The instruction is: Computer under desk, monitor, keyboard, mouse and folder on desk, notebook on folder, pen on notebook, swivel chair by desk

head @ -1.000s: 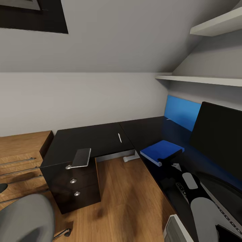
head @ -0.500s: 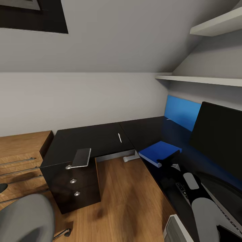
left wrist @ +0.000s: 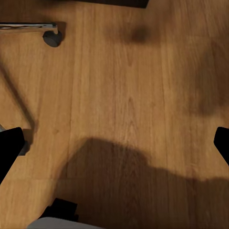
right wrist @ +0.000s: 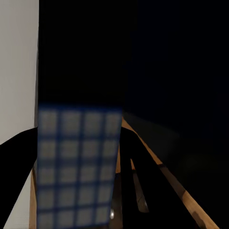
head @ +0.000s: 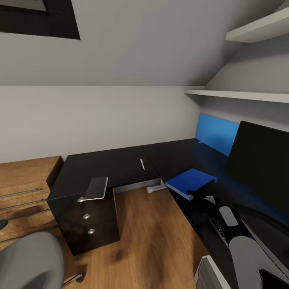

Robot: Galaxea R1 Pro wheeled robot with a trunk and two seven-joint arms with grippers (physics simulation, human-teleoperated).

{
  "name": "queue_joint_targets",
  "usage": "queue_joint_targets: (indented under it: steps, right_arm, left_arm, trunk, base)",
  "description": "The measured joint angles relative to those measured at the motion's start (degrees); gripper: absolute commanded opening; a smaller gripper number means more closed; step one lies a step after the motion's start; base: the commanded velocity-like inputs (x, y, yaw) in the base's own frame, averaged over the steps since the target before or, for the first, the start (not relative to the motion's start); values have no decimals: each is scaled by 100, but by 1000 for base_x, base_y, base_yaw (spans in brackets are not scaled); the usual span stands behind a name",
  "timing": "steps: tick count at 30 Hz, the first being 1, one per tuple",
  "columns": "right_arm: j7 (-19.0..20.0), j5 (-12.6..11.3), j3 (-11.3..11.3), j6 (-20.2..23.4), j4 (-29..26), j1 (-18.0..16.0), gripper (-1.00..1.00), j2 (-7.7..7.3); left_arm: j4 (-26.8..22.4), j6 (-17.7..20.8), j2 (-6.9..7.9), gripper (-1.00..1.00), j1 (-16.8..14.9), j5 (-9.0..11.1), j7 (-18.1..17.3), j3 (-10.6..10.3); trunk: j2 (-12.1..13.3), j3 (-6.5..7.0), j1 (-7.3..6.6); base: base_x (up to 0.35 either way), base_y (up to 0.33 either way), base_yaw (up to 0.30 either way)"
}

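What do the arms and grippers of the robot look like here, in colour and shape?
In the head view the right arm is black and rounded, with light grey oval panels. The right gripper ends in slim black fingers. In the left wrist view the left gripper's fingertips are plain black. No cables or markings are visible.
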Motion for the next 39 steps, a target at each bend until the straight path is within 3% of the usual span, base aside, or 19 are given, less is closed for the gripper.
queue_joint_targets:
  steps: [39]
  right_arm:
    - [-7, 14, 0, -2, 18, 8, -100, 0]
  left_arm:
    - [-1, -4, 9, 100, 0, 7, 0, 8]
  trunk:
    - [0, -46, 0]
  base:
    - [0, 0, -33]
